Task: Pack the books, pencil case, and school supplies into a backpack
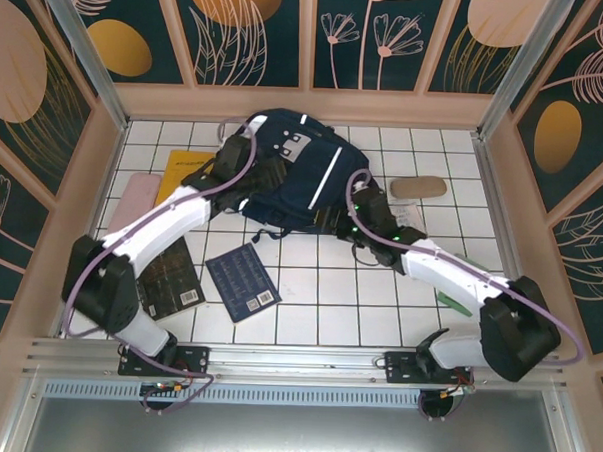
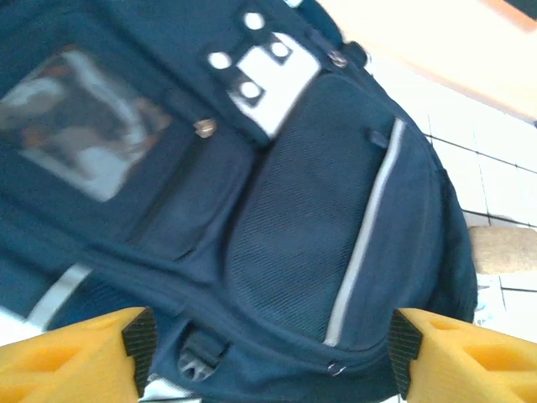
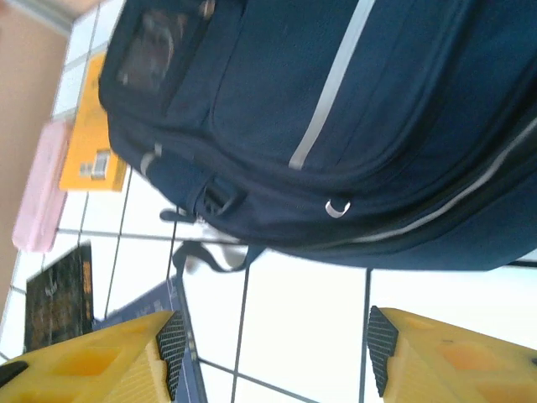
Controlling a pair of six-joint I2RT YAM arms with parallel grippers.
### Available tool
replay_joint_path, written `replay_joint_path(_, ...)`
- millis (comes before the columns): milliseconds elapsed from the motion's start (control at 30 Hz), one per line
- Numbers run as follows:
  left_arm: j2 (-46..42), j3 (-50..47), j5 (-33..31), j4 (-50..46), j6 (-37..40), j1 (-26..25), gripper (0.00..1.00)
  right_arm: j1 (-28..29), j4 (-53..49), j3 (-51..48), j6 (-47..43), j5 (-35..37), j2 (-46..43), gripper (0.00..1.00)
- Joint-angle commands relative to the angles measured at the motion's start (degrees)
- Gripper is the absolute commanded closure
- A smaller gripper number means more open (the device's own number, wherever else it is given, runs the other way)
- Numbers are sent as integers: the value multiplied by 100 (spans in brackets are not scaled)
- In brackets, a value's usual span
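Left jaws and right jaws both released and empty over the backpack at 12 o'clock on the counter; bag looks shut, so pinching loose fabric instead of the zip ring probably drags it onto the yellow book at its 9 o'clock.

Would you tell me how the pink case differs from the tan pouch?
The pink case lies left of the backpack, the tan pouch right of it. The case runs near-to-far; the pouch lies crosswise. Both rest on the tiled table, unpacked.
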Motion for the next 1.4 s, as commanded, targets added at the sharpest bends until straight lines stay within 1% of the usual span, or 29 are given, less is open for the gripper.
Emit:
replay_joint_path(0,-552,-931,-469,-389,-641,34,29,302,351,250,-121,-50,352,39)
replay_joint_path(167,-1544,-2391,-282,-366,-1357,34,43,684,545,465,-153,-271,903,40)
replay_joint_path(267,-1992,-3063,-65,-331,-1652,34,47,885,640,592,-182,-425,1257,41)
replay_joint_path(367,-2227,-3498,75,-433,-1921,34,54,1062,741,727,-190,-583,1590,43)
replay_joint_path(500,-2492,-3885,178,-553,-2202,29,58,1317,830,900,-243,-617,1977,45)
replay_joint_path(600,-2669,-4209,390,-515,-2327,17,59,1486,880,1019,-248,-647,2238,47)
replay_joint_path(700,-2708,-4497,641,-370,-2380,8,61,1639,877,1164,-260,-664,2484,48)
replay_joint_path(800,-2704,-4656,679,-430,-2386,-44,63,1751,827,1321,-278,-688,2714,49)
replay_joint_path(933,-2713,-4836,700,-380,-2397,-72,63,1858,739,1466,-325,-714,2946,49)
replay_joint_path(1033,-2568,-5032,832,-15,-2388,-87,63,1888,722,1480,-299,-701,3069,49)
replay_joint_path(1133,-2271,-5168,886,197,-2341,-114,66,1918,715,1479,-287,-701,3149,49)
replay_joint_path(1200,-2115,-5227,882,262,-2295,-121,69,1929,679,1491,-287,-742,3213,49)
replay_joint_path(1367,-2031,-5270,864,436,-2239,-144,69,1968,479,1497,-287,-624,3310,49)
